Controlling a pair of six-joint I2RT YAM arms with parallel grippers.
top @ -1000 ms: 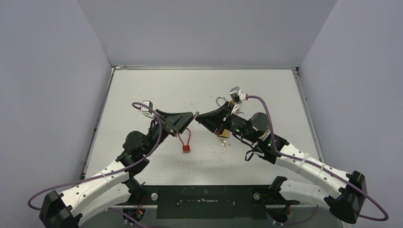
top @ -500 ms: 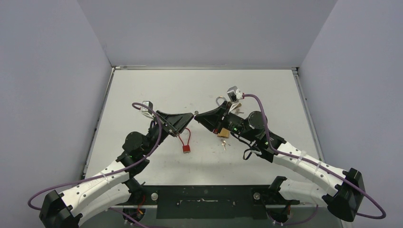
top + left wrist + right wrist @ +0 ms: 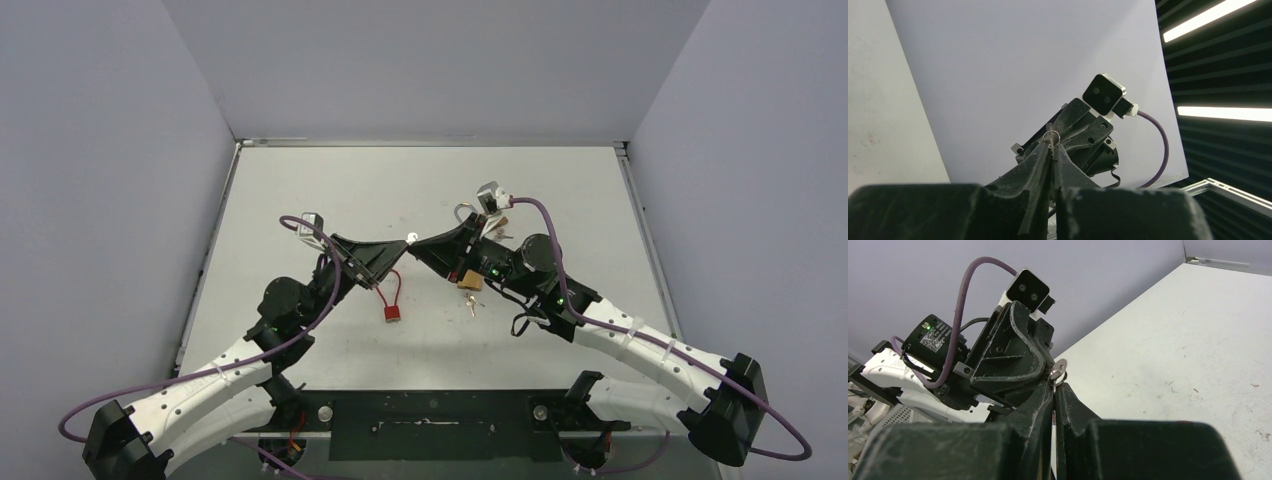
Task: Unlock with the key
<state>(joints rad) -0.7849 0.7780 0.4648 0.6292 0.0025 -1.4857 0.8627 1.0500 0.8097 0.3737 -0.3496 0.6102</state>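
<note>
The red padlock lies flat on the table near the middle, its body toward the arm bases and its red loop reaching away from them. Just beyond that loop and above the table, the left gripper and the right gripper meet tip to tip, the left coming in from the padlock's left and the right from its right. Two small silver keys joined by a ring sit exactly where they meet. In the left wrist view the two fingers are clenched together with the keys' round ring poking out at their tips. In the right wrist view the fingers are likewise pressed shut with the same round ring at their tips, so each jaw is grasping its own key. To the right of the red padlock, partly under the right arm, lies a brass padlock with a few loose keys just beside it on the near side. Farther back from the red padlock, beyond the right gripper, a silver shackle shows on the table.
</note>
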